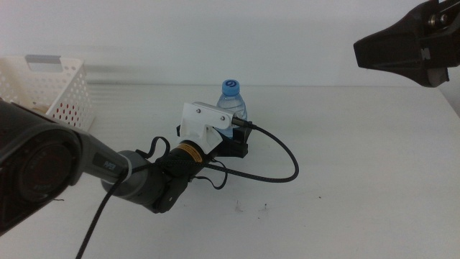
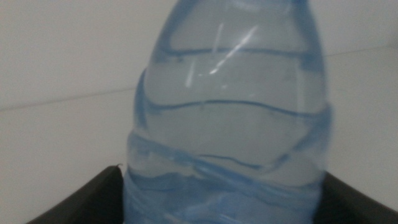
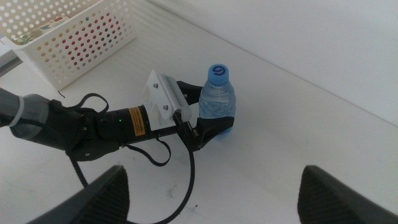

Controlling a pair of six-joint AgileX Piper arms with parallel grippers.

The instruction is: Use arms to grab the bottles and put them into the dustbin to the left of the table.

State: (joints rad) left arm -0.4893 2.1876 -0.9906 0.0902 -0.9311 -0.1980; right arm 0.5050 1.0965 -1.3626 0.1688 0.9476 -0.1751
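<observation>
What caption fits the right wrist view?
Left gripper brackets the upright water bottle on the table; dustbin beyond.

No legible text anywhere

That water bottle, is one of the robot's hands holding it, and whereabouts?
The left hand has its jaws around the lower body of the water bottle, which stands upright on the table. The right hand hangs open above, holding nothing.

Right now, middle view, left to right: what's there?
dustbin → left gripper with its jaws either side of the water bottle → right gripper, raised at the upper right.
</observation>
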